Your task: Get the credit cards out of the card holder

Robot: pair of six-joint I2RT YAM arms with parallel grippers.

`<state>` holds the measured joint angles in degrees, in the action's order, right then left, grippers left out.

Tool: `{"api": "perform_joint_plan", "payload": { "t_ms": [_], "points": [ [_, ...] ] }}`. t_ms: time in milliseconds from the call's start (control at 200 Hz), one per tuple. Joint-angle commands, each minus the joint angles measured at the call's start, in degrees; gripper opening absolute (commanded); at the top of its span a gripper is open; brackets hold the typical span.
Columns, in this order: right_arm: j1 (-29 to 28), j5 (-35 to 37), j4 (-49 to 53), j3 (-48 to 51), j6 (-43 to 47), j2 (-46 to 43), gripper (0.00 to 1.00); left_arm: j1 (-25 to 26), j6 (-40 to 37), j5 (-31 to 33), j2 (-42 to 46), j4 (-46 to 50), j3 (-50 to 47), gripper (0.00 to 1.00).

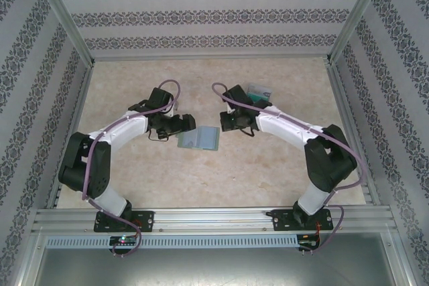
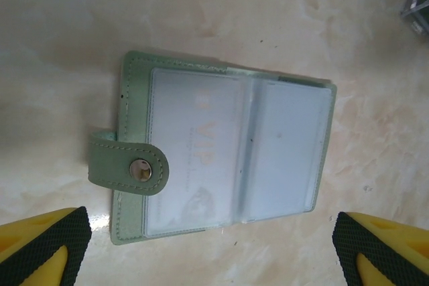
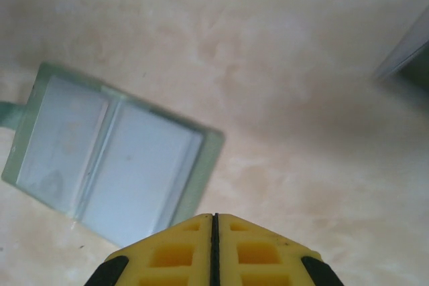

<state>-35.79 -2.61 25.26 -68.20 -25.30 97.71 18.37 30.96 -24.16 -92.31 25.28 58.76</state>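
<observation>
The grey-green card holder (image 1: 199,138) lies open and flat on the table between the two arms, clear sleeves up and snap strap (image 2: 127,163) folded over its left side. Faint "VIP" lettering shows through the left sleeve (image 2: 194,159). A small clear plastic box, partly teal, stands on the table behind the right arm. My left gripper (image 2: 214,242) hangs open just left of the holder (image 2: 221,159) with nothing between its fingers. Right of the holder (image 3: 107,155) and above the table, my right gripper (image 3: 214,218) is shut and empty.
The beige marbled table (image 1: 221,172) is ringed by patterned walls and aluminium posts. A corner of the clear plastic box sits at the top right corner of the left wrist view, and a dark blurred edge (image 3: 409,58) at the right side of the right wrist view.
</observation>
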Motion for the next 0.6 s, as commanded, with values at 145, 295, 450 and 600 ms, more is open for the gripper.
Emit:
{"api": "perform_joint_plan", "payload": {
  "t_ms": [145, 295, 450, 600],
  "points": [
    [-4.23, -3.72, -5.95, 0.96, -12.34, 8.26, 0.0, 0.01, 0.37, -4.27, -3.54, -0.57, 1.3, 0.92],
    [-4.35, -1.16, -5.67, 1.05, -14.92, 9.78, 0.0, 0.27, 0.77, -6.15, -5.0, -2.13, 0.94, 0.91],
    [-4.27, -0.37, -5.18, 1.14, -15.72, 10.54, 0.0, 0.93, 0.86, -7.01, -6.29, -2.78, 1.4, 0.89],
    [-4.2, -0.68, -5.11, 1.23, -16.07, 11.26, 0.0, 1.24, 1.12, -7.17, -7.74, -3.22, 1.66, 0.88]
  ]
}}
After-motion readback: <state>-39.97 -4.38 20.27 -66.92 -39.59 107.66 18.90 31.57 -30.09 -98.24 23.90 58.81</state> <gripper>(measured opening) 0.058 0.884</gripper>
